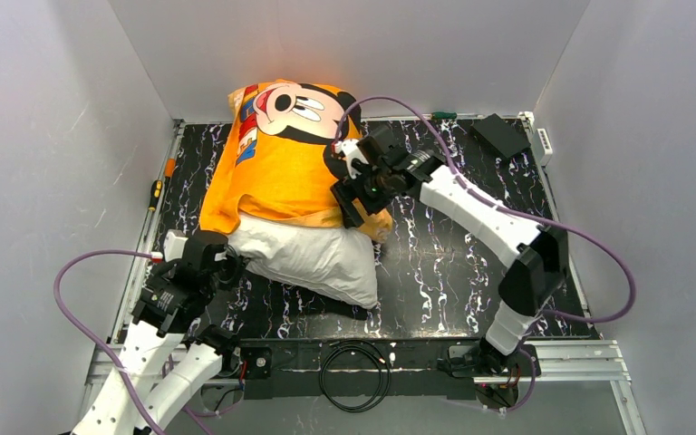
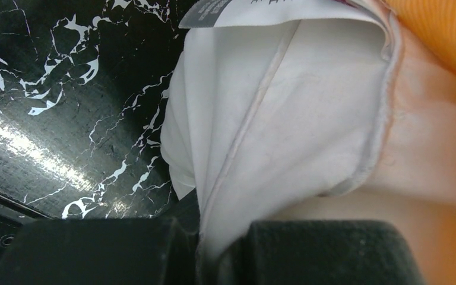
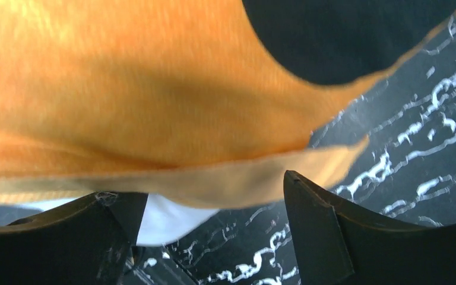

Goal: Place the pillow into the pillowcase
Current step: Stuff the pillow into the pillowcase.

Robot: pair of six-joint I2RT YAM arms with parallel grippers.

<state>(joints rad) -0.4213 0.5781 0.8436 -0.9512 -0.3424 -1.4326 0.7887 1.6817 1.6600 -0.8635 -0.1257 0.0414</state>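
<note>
1. Two arms work at one bundle: the off-white pillow (image 1: 313, 258) lies on the black marbled table (image 1: 453, 272), its far part inside the orange Mickey Mouse pillowcase (image 1: 276, 168) and its near part sticking out of the case's open mouth.
2. Left gripper (image 2: 214, 243) has its jaws clamped together on a fold of pillow fabric at the pillow's near left corner, close to the table's left rail.
3. Right gripper (image 3: 214, 237) stands with jaws wide apart at the case's right hem. The orange edge sags between the fingers (image 3: 326, 237) and nothing is pinched.
4. Far end of the case, with Mickey's face, rises against the back wall.
5. Bare tabletop lies to the right of the bundle, under the right arm. A strip also shows between the pillow's near edge and the front rail.
6. Off to the sides, a screwdriver (image 1: 155, 192) lies along the left rail and a black box (image 1: 500, 136) sits in the far right corner.
</note>
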